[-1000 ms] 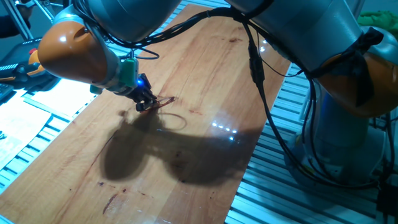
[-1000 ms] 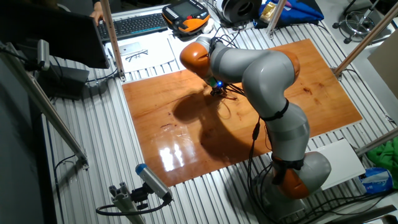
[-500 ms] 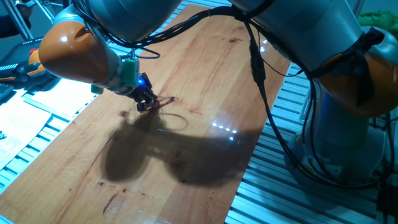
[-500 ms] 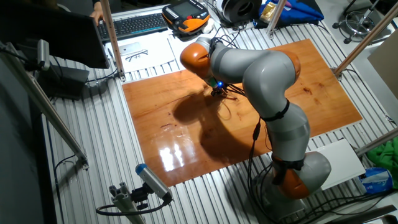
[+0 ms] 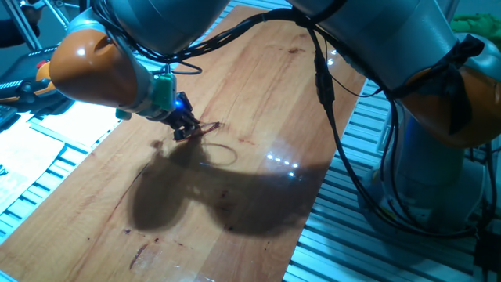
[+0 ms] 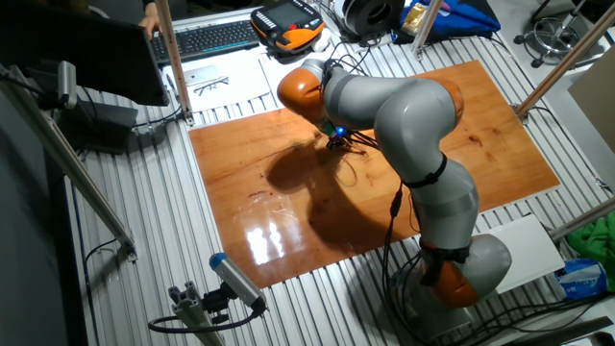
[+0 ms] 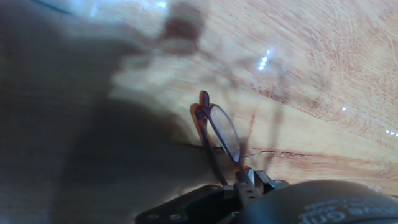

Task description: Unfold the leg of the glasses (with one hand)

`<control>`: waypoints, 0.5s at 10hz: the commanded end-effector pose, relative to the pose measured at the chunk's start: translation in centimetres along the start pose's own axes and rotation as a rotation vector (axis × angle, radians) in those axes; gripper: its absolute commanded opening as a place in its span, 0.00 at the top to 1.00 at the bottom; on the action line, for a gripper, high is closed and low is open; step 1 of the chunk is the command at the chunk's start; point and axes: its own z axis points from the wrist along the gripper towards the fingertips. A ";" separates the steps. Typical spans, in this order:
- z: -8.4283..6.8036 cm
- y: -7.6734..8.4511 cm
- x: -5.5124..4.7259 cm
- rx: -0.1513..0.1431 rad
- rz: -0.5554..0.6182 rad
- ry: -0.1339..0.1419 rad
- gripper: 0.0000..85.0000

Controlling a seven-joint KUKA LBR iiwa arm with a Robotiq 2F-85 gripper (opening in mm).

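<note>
From one fixed view, the black two-finger gripper (image 5: 183, 128) is reaching down to the glossy wooden counter (image 5: 258, 86), with a small blue light glowing just above it. The thin reddish-brown wire-frame glasses (image 5: 207, 128) are held at its tips, a fine wire loop trailing off onto the wood beside them. The arm's big shadow is spreading across the counter below.

From the other fixed view, the grey and orange arm is bending low over the far half of the counter (image 6: 500, 135), and the gripper (image 6: 336, 140) is hovering a little above the surface. The glasses (image 6: 350, 142) are only a faint thread beside it here.

In the hand view, the glasses (image 7: 217, 134) are tilting up off the counter (image 7: 323, 56), one oval rim showing clearly. The gripper (image 7: 247, 181) is pinching together on the frame at the near end of that rim, the dark fingertips (image 7: 243, 179) pressing against the wire.
</note>
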 end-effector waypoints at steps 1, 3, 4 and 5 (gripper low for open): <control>0.1 0.1 0.0 0.002 0.000 -0.001 0.80; 0.2 0.2 -0.1 0.006 0.002 -0.003 0.80; 0.2 0.2 -0.1 0.007 0.004 -0.004 0.80; 0.3 0.2 -0.2 0.007 0.004 -0.004 0.80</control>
